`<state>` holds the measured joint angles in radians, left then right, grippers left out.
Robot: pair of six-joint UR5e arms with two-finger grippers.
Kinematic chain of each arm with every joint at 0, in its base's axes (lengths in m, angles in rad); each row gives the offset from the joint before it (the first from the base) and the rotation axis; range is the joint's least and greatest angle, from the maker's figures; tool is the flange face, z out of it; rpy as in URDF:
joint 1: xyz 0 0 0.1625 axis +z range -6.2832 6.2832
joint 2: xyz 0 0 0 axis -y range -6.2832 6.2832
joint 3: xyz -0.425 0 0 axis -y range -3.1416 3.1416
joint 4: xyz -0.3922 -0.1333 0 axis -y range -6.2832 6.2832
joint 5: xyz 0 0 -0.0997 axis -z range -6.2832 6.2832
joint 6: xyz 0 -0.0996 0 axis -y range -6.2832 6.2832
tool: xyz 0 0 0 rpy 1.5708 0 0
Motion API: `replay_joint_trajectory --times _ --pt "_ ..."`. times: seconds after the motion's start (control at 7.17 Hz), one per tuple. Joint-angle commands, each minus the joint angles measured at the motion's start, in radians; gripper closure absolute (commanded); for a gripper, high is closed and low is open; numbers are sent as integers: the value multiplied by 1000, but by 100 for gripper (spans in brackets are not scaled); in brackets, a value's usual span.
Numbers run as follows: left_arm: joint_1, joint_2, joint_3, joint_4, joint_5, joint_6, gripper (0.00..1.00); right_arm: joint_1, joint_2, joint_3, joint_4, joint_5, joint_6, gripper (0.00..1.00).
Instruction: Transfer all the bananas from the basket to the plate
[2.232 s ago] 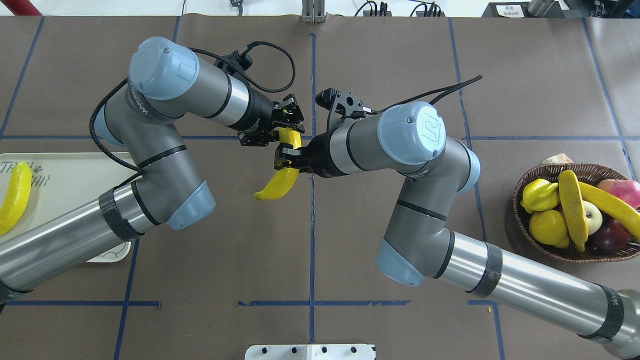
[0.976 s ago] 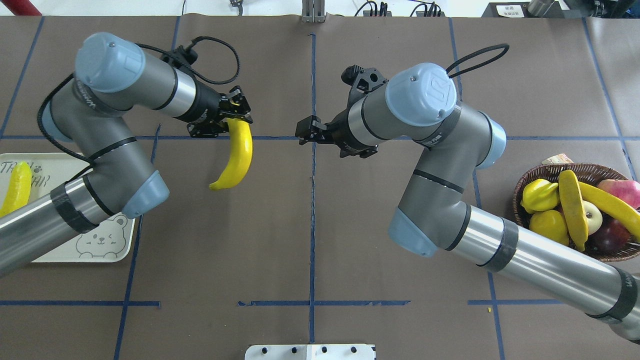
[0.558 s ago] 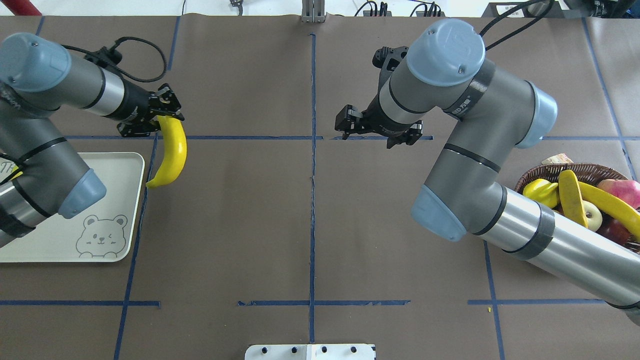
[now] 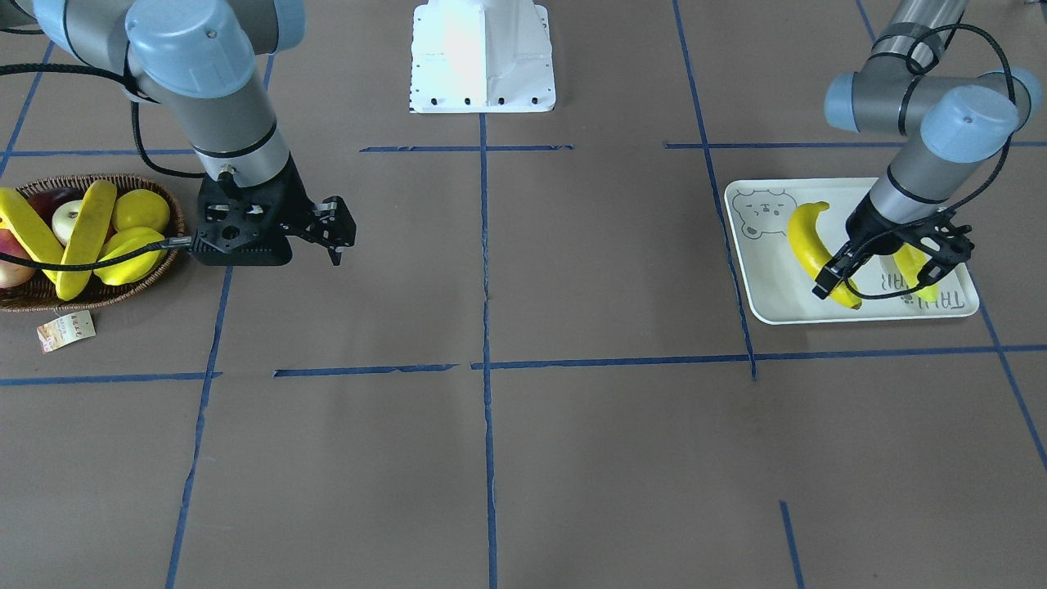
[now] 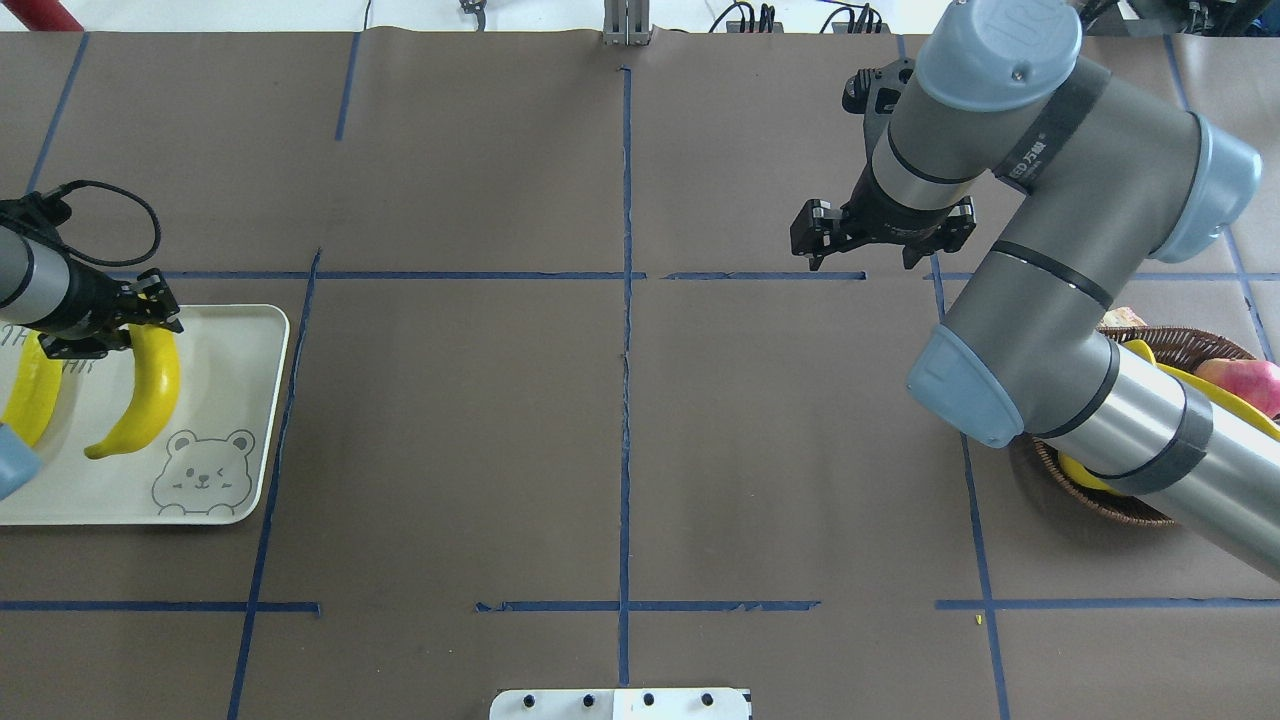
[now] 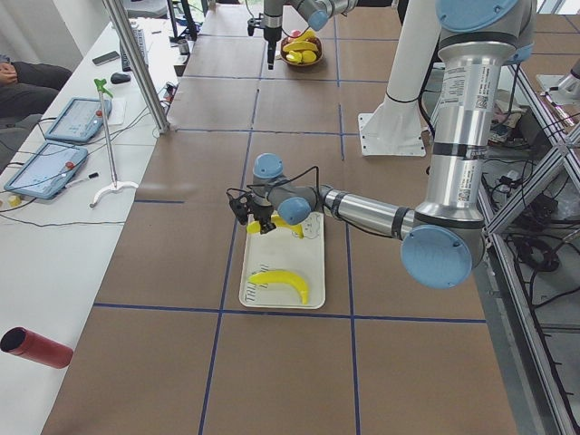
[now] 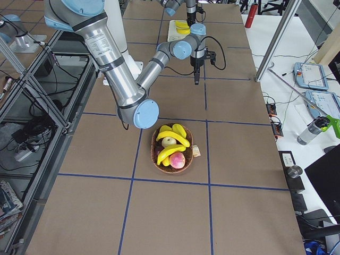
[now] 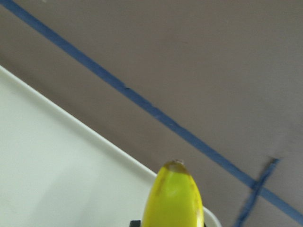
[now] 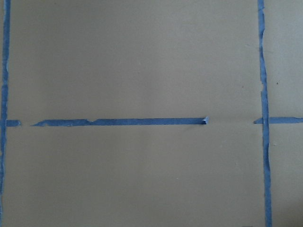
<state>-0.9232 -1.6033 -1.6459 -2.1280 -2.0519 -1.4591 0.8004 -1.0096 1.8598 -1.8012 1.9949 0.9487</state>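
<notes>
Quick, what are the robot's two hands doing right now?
Left gripper: shut on a banana, over the plate.
Right gripper: open, holding nothing, beside the basket.

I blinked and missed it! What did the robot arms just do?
The right gripper let go of the long curved bright-yellow banana and swung back toward the dark brown wicker basket. The left gripper carried it from mid-table over the flat off-white rectangular tray. The other banana there stayed put.
</notes>
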Motion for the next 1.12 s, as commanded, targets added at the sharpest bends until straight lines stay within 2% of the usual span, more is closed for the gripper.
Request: replay_joint_trajectory --times 0.0,0.28,0.42,0.56,0.7,0.84,0.98 --pt "-26 54 24 -9 -1 121 100 8 -12 7 -1 2 -19 0" --pt "-54 54 70 -12 -2 143 100 8 -18 7 3 4 -19 0" --pt "-66 54 84 -12 -2 170 95 8 -18 7 5 4 -19 0" --pt "-68 52 92 -12 -2 174 76 8 -18 7 5 4 -19 0" --pt "-68 51 93 -13 -2 175 47 8 -18 7 5 4 -19 0" --pt "-69 49 93 -13 -2 175 33 8 -18 7 5 4 -19 0" --pt "-77 49 93 -16 -2 177 0 8 -18 7 5 2 -19 0"
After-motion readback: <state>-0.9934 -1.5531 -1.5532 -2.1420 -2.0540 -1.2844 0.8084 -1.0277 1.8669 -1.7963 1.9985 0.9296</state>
